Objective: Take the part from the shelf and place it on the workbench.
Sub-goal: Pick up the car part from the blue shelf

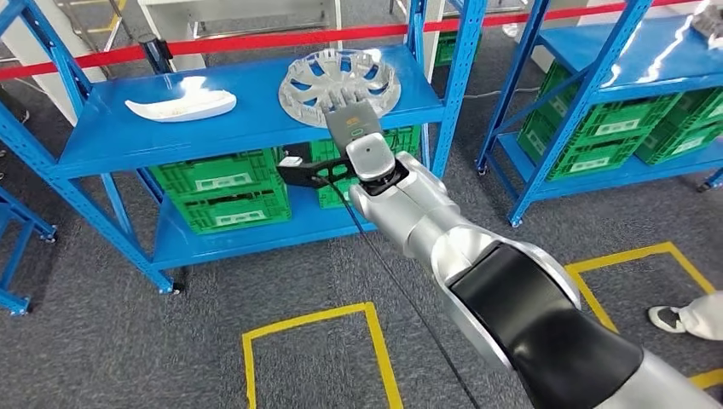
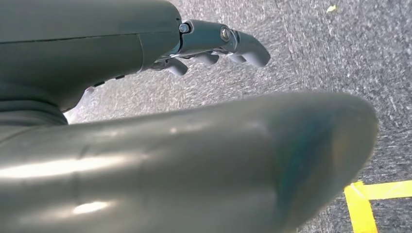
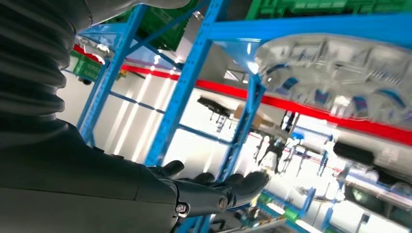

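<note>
Grey carpet with yellow lines lies near. Left hand hangs low, fingers loosely apart, holding nothing. Right hand reaches out flat and empty to the near rim of the wheel cover on the blue shelf. It looks light, thin, maybe easy to crack; hold its rim.

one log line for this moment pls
phase: reach | right hand: at wheel cover on shelf, no grasp seen | left hand: empty, over floor

A white curved panel is laid on the shelf's left side — green crates are stacked below; yellow floor tape is seen nearer.
</note>
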